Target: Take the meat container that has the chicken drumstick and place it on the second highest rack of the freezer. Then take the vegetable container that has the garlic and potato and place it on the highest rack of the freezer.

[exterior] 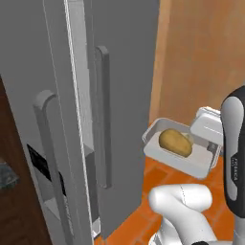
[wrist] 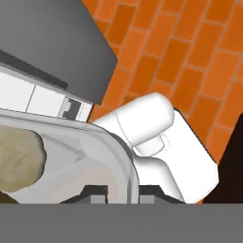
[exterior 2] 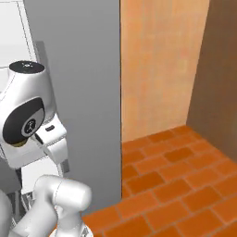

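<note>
The vegetable container [exterior: 184, 152] hangs in mid-air, right of the freezer [exterior: 72, 119] door, potato [exterior: 175, 142] inside; the gripper [wrist: 122, 193] jaws are nearly closed, pinching its rim; likely stiff, light, prone to tilt, so keep it level.

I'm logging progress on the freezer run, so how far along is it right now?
The first container isn't visible, so that step can't be confirmed. In hand: the gripper is shut on the rim of the vegetable container, which holds the potato and hangs in the air beside the freezer door. Left: setting it on the highest rack.
</note>
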